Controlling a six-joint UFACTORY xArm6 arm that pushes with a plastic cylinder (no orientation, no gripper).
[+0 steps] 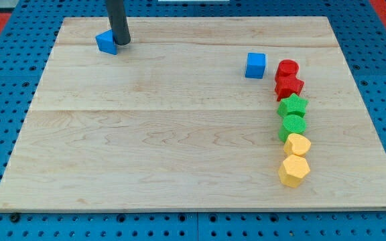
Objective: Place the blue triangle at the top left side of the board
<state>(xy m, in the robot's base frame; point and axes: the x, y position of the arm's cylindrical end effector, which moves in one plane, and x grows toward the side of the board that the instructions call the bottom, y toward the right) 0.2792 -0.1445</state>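
Presently on the wooden surface (pixel 179 134): one blue triangle (pixel 105 42), lying near the view's top-left corner, with my tip (pixel 122 43) just beside it on its right, seemingly touching its edge. No fingers belong to this rod, so nothing is apart, together or clamped. One blue cube (pixel 254 65), well apart from the triangle, toward the view's upper right. Just right of the cube, a column of six blocks running downward: red cylinder (pixel 287 68) at the top; red star (pixel 289 86) touching it below; green star (pixel 293 106); green block (pixel 293 125), rounded, exact shape unclear; yellow heart-like block (pixel 298 144); yellow hexagon (pixel 294 170) at the bottom. Neighbours in the column touch or nearly touch. Around the surface, a blue perforated base (pixel 5 73).
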